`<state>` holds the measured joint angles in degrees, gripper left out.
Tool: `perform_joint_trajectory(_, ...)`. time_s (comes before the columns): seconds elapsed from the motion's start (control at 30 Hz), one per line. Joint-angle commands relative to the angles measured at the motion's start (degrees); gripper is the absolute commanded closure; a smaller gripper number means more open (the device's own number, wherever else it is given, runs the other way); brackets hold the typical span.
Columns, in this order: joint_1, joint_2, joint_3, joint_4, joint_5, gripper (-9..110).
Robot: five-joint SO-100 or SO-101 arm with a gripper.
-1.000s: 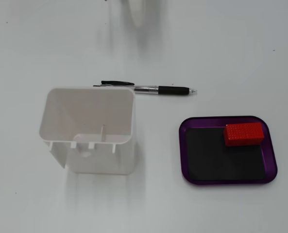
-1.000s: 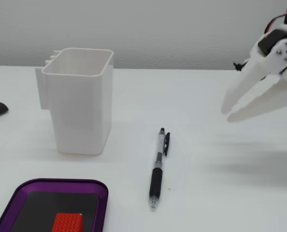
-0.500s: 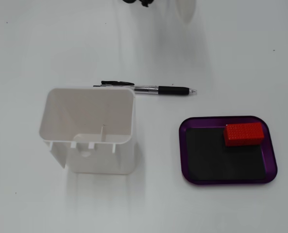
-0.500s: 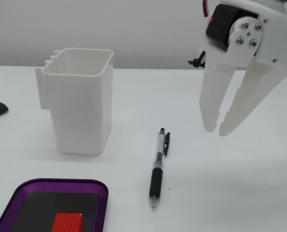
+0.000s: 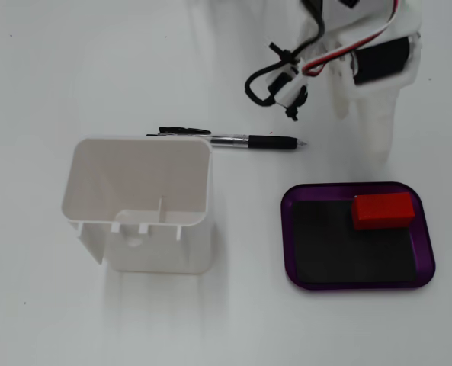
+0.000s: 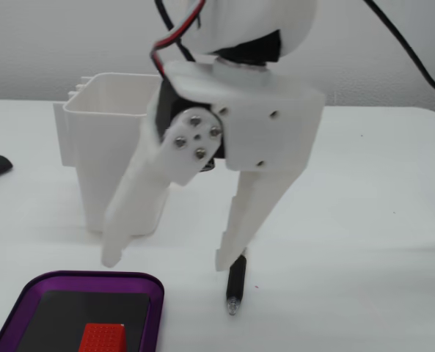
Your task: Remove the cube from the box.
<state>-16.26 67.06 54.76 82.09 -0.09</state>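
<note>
Nearest the lens in a fixed view sat the purple tray [image 6: 152,292], glossy rim, rounded corners, flat black floor, with the red block [image 6: 102,338] lying inside it, its top finely studded. From above, the red block [image 5: 383,210] lay in the tray's upper right corner, close to the rim [image 5: 426,229] on two sides, possibly touching it; I could not tell. Gripper [image 6: 169,260] hung above the table near the pen's tip, fingers spread wide, holding nothing, well clear of the block. My read on handling: the block looked like rigid moulded plastic, light, not fragile, with square edges; the studs should give some grip on top, but the side faces looked smooth, so some slip is possible. Best hold is probably across the short width, pinching the two long sides, since the corner placement leaves little room for a finger at the end nearest the rim. The shallow rim shouldn't block a near-vertical approach, though the light tray could slide or lift if a finger snagged it. Gripper body was matt white printed plastic with exposed screws. A tall white open-topped container [image 5: 142,204], thin-walled with internal ribs, stood well apart, and a black-and-silver pen [image 5: 252,141] lay between it and the arm.
</note>
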Motion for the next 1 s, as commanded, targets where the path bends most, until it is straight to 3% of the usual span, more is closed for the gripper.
perform_joint_trajectory(0.0,-0.4,-5.3,-12.7,1.9,3.7,74)
perform_joint_trajectory(0.4,-0.6,-24.5,-36.1,4.1,13.5,74)
perform_joint_trajectory(0.8,-0.5,-31.4,-39.9,4.2,13.1,74)
perform_joint_trajectory(0.97,-0.1,-31.7,-39.9,4.1,13.0,83)
